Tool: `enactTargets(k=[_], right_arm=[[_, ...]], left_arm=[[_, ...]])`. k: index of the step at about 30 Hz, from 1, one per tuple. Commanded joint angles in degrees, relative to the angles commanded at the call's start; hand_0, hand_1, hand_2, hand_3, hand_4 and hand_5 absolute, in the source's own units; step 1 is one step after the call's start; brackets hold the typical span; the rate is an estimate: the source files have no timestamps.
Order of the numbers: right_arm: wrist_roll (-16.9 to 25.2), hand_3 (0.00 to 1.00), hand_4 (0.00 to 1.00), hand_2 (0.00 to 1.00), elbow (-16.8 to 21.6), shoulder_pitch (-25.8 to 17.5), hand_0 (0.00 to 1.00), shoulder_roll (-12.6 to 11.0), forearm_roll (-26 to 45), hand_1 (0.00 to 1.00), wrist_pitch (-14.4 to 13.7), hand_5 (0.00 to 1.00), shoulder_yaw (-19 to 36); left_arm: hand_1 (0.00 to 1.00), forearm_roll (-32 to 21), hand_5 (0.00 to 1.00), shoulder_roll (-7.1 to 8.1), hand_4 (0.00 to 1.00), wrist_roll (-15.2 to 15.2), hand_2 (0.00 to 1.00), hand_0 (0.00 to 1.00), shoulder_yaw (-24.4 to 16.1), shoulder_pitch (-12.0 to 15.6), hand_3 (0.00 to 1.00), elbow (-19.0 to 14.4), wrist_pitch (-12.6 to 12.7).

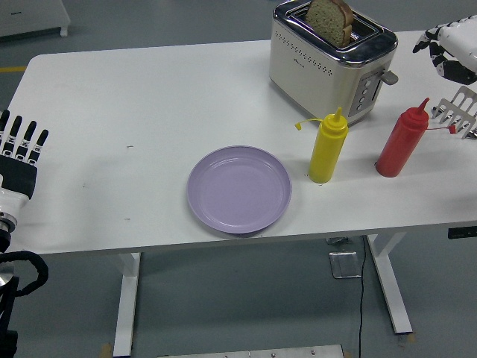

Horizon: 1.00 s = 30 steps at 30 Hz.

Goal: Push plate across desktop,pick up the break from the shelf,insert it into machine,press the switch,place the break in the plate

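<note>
A slice of brown bread (pixel 330 20) stands upright in a slot of the cream and chrome toaster (pixel 328 63) at the table's far right. The toaster's lever (pixel 387 76) sticks out on its right side. An empty lilac plate (pixel 238 189) lies near the table's front edge. My right hand (pixel 447 51) hovers at the picture's right edge, level with the toaster and to its right, fingers loosely curled and holding nothing. At the left edge rests my left hand (pixel 19 142), fingers straight and spread.
A yellow squeeze bottle (pixel 328 146) and a red squeeze bottle (pixel 401 139) stand in front of the toaster. A metal toast rack (pixel 458 110) sits at the right edge, just below my right hand.
</note>
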Motion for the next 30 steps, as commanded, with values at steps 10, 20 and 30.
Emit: enactTargets(k=[10, 20, 30], right_arm=[[-0.4, 0.566, 0.002, 0.597, 1.7, 0.8, 0.517, 1.1, 0.9, 0.46, 0.8, 0.002, -2.7], [-0.7, 0.56, 0.002, 0.591, 2.7, 1.0, 0.514, 1.5, 1.2, 0.458, 1.2, 0.002, -5.0], [-1.1, 0.558, 0.002, 0.588, 1.6, 1.4, 0.523, 2.2, 1.0, 0.461, 1.4, 0.002, -6.1]], left_arm=[[0.875, 0.0, 0.998, -0.03, 0.607, 0.1, 0.945, 0.821, 0.2, 0.0, 0.837, 0.1, -0.1], [0.876, -0.1, 0.998, -0.07, 0.607, 0.1, 0.944, 0.821, 0.2, 0.2, 0.837, 0.1, -0.1], [0.877, -0.1, 0.998, -0.1, 0.607, 0.1, 0.946, 0.822, 0.4, 0.0, 0.838, 0.2, -0.1]])
